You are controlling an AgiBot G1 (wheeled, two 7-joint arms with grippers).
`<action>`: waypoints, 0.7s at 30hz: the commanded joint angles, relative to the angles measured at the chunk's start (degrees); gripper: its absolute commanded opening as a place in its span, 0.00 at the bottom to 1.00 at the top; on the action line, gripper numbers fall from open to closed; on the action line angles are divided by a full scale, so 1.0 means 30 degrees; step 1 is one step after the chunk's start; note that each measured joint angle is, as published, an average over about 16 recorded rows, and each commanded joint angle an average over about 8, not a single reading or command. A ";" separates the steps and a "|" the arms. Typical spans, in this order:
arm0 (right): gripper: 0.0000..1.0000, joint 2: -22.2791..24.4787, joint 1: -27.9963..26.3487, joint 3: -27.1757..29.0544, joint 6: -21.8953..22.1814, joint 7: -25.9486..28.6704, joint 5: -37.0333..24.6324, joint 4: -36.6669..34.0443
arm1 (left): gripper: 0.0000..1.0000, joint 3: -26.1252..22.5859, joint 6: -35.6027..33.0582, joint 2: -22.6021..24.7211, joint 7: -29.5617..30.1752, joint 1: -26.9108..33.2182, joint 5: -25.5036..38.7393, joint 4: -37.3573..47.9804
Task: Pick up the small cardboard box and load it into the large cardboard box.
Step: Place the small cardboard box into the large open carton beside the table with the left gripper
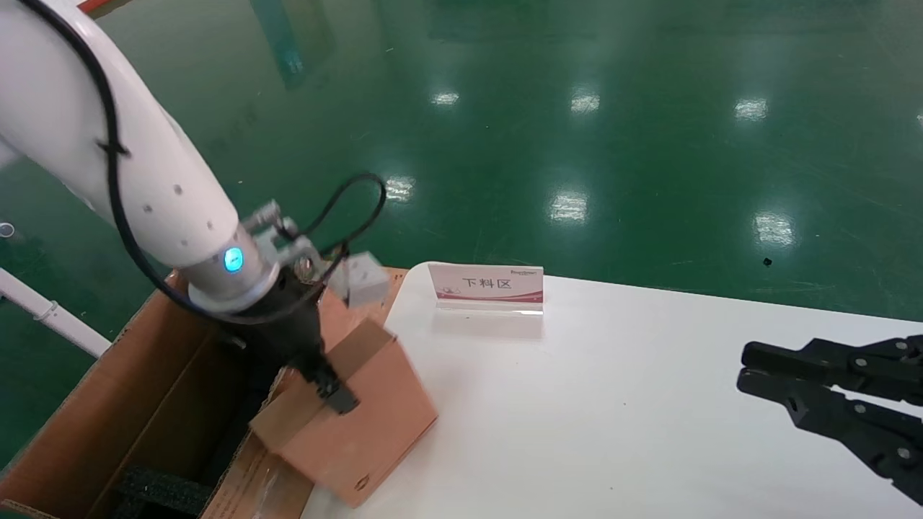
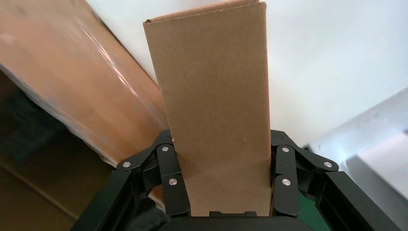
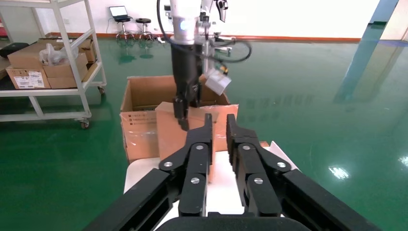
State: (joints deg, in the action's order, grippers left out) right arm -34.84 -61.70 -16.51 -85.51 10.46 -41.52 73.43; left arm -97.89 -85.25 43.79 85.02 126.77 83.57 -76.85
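1. Small cardboard box (image 1: 353,425): plain pinkish-brown carton, smooth matte faces, rectangular, tilted; small black mark near its lower corner. It hangs over the desk's left edge, right beside the large cardboard box.
2. Left end effector (image 1: 333,390): black linkage fingers clamped on the small cardboard box, one on each side face, clear in the left wrist view.
3. Large cardboard box (image 1: 155,389): brown corrugated carton, flaps open, shiny clear tape on one flap, black foam (image 1: 162,491) inside; it stands on the floor left of the desk.
4. Right end effector (image 1: 743,367): black, over the desk's right side, fingers narrow with a slim gap, holding nothing.
5. Sign (image 1: 487,285): small white placard, reads "下料区".
6. Desk (image 1: 613,404): smooth white top, rounded corner.
7. Floor (image 1: 577,108): glossy green, lamp reflections; the right wrist view shows a metal shelf cart (image 3: 53,57) with cartons.
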 commanded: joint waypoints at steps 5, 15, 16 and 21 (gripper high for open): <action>0.00 0.0001 -0.0005 -0.0008 -0.0001 -0.0005 0.0004 -0.0007 | 0.00 0.0854 -0.0341 -0.0446 -0.0719 0.1827 -0.0354 0.0051; 0.00 0.0005 -0.0009 -0.0021 0.0002 -0.0012 0.0012 -0.0009 | 0.00 0.0982 -0.1750 -0.0215 -0.1212 0.6906 0.0466 0.0113; 0.00 0.0006 -0.0009 -0.0022 0.0003 -0.0012 0.0013 -0.0009 | 0.00 0.0696 -0.1833 -0.0091 -0.1186 0.7409 0.0494 0.0135; 0.00 0.0008 -0.0011 -0.0028 0.0005 -0.0016 0.0017 -0.0009 | 0.00 -0.1960 -0.2131 0.0730 -0.0937 1.0136 0.0105 0.0314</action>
State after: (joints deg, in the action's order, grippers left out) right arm -34.81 -61.74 -16.59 -85.50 10.42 -41.47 73.40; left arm -104.64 -91.37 45.68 82.32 156.66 82.99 -75.86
